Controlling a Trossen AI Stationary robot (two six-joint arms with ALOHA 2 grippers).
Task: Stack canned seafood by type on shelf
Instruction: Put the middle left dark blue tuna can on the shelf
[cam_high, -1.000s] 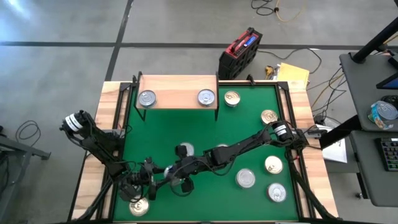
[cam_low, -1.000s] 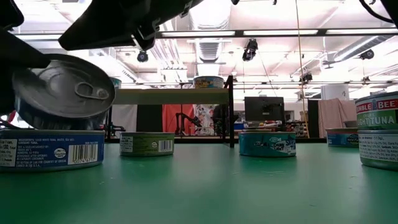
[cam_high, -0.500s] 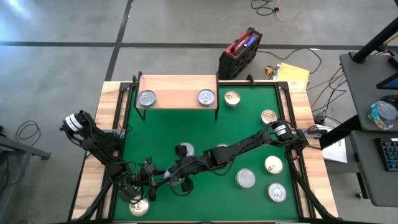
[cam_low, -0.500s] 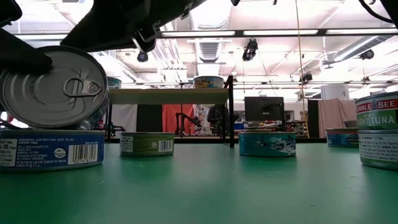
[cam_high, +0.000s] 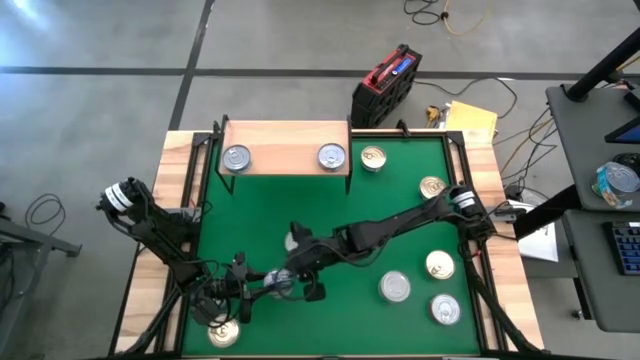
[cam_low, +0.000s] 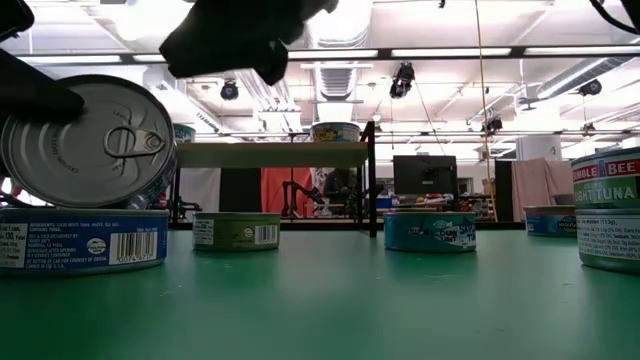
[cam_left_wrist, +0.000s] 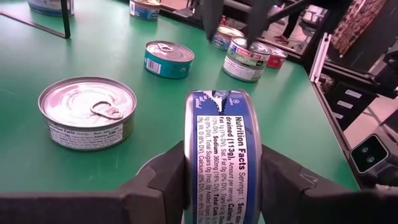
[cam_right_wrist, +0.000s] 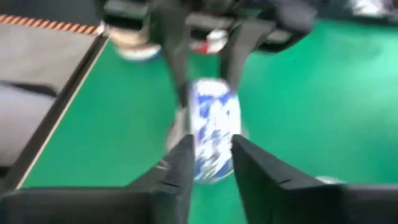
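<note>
My left gripper (cam_left_wrist: 222, 186) is near the mat's front left, shut on a blue-sided tin (cam_left_wrist: 221, 149) that stands on its edge. In the low view the tin's silver lid (cam_low: 85, 140) faces the near edge. My right gripper (cam_right_wrist: 213, 155) stands open just right of that tin and a little above it, touching nothing. The shelf (cam_high: 286, 146), a light-wood board on black legs at the far left of the mat, bears two silver-topped tins (cam_high: 237, 157) (cam_high: 331, 156). Several other tins lie flat on the green mat (cam_high: 320, 210). My left gripper pinches the tin between its two fingers (cam_left_wrist: 168, 180), one on each flat face, with the labelled side wall (cam_left_wrist: 221, 124) showing between them. The fingers come nearly level from the table's left. The tin stands on edge; I cannot tell whether its lower rim touches the mat.
A silver-topped tin (cam_left_wrist: 87, 112) lies just beside the held one, and a teal tin (cam_left_wrist: 168, 59) lies farther off. More tins lie at the mat's right (cam_high: 395, 288) (cam_high: 440, 264) (cam_high: 445, 309) and far right (cam_high: 373, 157) (cam_high: 432, 187). One tin (cam_high: 222, 332) lies at the front left.
The tin has tipped from a slant to standing on edge, its lid now facing the near edge. My right gripper has begun to open and moved a little toward the table's right. My left gripper has stayed in place.
</note>
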